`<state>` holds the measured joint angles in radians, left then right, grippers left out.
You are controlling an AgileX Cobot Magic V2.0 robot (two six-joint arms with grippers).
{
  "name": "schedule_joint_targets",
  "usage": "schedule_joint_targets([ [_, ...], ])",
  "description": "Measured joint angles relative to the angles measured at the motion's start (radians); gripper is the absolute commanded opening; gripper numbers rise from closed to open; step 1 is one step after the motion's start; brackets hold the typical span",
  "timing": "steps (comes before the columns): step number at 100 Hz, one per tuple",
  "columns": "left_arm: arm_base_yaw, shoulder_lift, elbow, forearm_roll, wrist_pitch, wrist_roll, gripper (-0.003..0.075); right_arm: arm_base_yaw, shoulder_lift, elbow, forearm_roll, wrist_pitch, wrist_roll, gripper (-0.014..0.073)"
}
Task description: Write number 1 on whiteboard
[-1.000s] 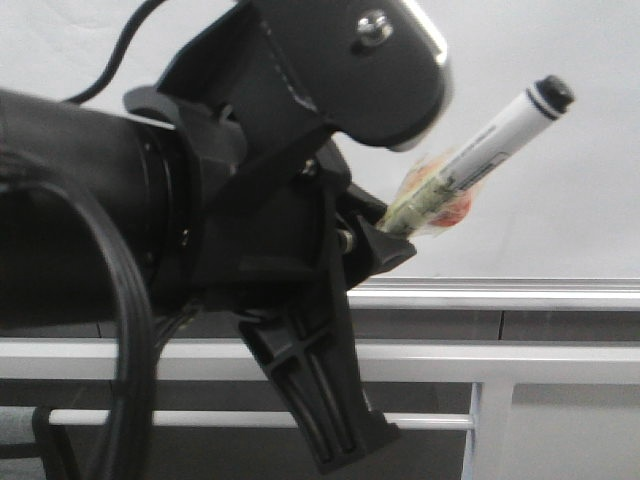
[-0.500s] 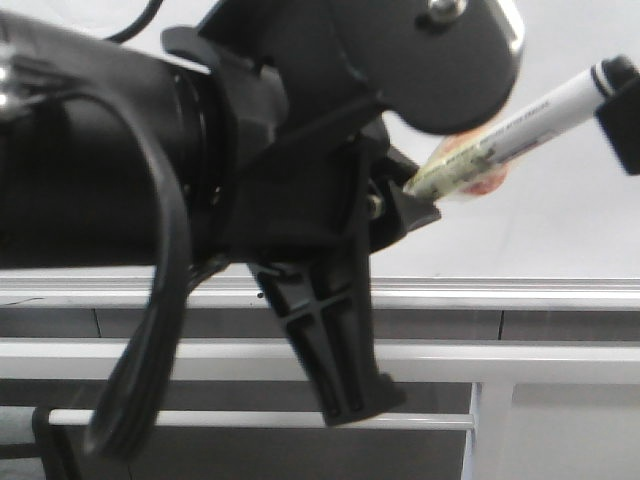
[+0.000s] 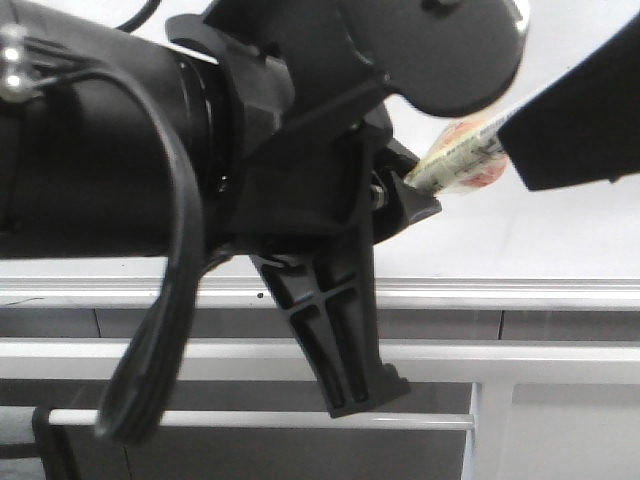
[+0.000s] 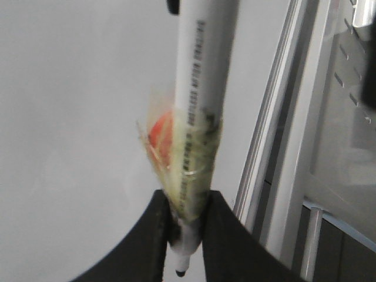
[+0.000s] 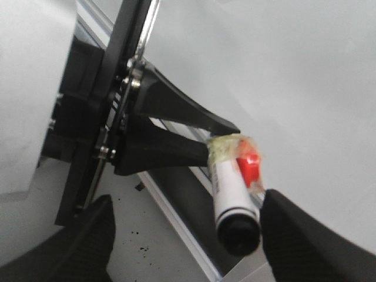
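My left gripper point(image 4: 187, 235) is shut on a white marker pen point(image 4: 202, 88) with yellowish tape and a red patch around its barrel. In the front view the left gripper point(image 3: 405, 200) holds the marker pen point(image 3: 462, 158) slanting up to the right in front of the whiteboard point(image 3: 560, 235). My right gripper point(image 5: 187, 200) is open, and its fingers stand on either side of the marker's black cap point(image 5: 238, 233), which is nearer one finger. In the front view the right gripper point(image 3: 575, 125) hides the cap end. No black stroke for the number 1 shows on the board.
The board's silver bottom rail point(image 3: 500, 293) runs across below the grippers. Grey and white frame bars point(image 3: 520, 360) lie under it. My left arm's black body and cable point(image 3: 150, 330) fill the left of the front view.
My right gripper has come in from the right and now straddles the marker's cap end. My left arm with the marker has shifted a little to the right.
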<state>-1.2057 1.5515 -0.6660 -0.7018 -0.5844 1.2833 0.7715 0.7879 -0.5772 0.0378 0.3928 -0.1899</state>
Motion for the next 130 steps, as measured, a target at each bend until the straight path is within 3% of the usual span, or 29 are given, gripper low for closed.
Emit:
schedule_joint_targets([
  [22, 0.0, 0.0, 0.0, 0.0, 0.0, 0.0, -0.002, 0.0, 0.001, 0.0, -0.012, -0.062, 0.0, 0.0465],
  [29, 0.0, 0.0, 0.0, 0.0, 0.0, 0.0, -0.002, 0.0, 0.002, 0.0, -0.012, -0.067, 0.0, 0.0423],
  [43, 0.0, 0.0, 0.0, 0.0, 0.0, 0.0, -0.002, 0.0, 0.012, 0.0, -0.013, -0.065, 0.0, 0.0269],
  [65, -0.004, 0.0, 0.0, 0.0, 0.007, 0.005, -0.002, 0.0, 0.015, -0.003, -0.03, -0.052, 0.0, -0.007],
  [81, -0.004, 0.0, 0.0, -0.006, 0.003, 0.005, 0.0035, -0.002, 0.015, -0.005, -0.05, -0.044, -0.002, -0.0066],
  [108, -0.004, 0.0, 0.0, -0.006, -0.03, 0.005, 0.0372, 0.0, 0.015, -0.005, -0.057, -0.044, -0.002, -0.0066],
  [130, -0.022, -0.045, 0.002, -0.125, -0.05, 0.005, 0.0389, 0.0, 0.015, -0.017, -0.038, -0.041, -0.002, -0.0066],
])
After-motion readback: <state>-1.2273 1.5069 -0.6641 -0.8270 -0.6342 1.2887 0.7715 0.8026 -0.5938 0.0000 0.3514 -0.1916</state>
